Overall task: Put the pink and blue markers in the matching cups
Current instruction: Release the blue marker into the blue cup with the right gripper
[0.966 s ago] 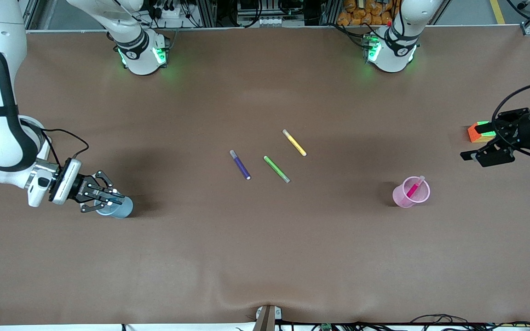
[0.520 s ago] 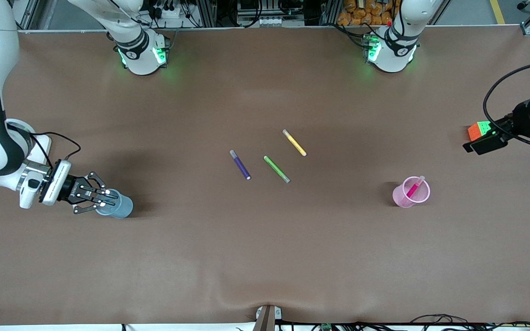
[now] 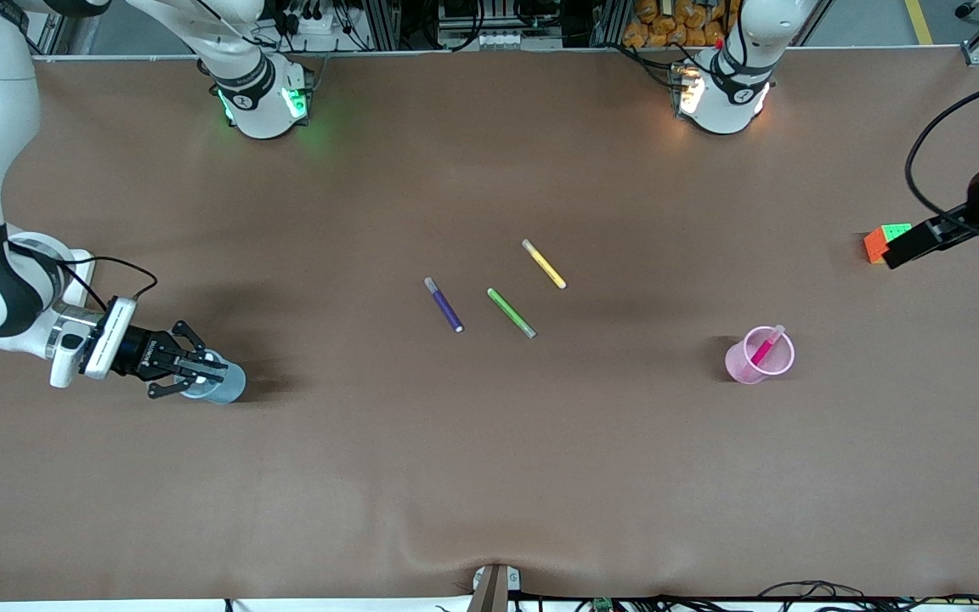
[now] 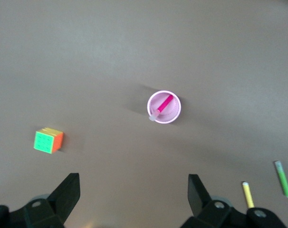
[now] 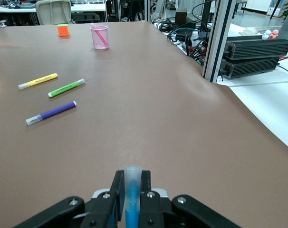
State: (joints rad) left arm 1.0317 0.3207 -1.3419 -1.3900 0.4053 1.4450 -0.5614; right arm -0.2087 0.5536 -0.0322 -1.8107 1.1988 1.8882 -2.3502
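My right gripper (image 3: 200, 368) is over the pale blue cup (image 3: 222, 387) near the right arm's end of the table. In the right wrist view the gripper (image 5: 130, 183) is shut on the blue marker (image 5: 133, 202), pale cap up; the blue cup is hidden there. The pink marker (image 3: 766, 347) leans inside the pale pink cup (image 3: 744, 367) toward the left arm's end. Both also show in the left wrist view: pink marker (image 4: 165, 103), pink cup (image 4: 175, 114). My left gripper (image 3: 902, 249) is raised over the cube, open and empty (image 4: 133, 190).
A purple marker (image 3: 444, 304), a green marker (image 3: 511, 312) and a yellow marker (image 3: 544, 263) lie mid-table. A coloured puzzle cube (image 3: 879, 242) sits at the left arm's end. The table edge runs well away from the blue cup.
My right gripper has stayed over the blue cup with the blue marker. My left arm has pulled away toward its end of the table.
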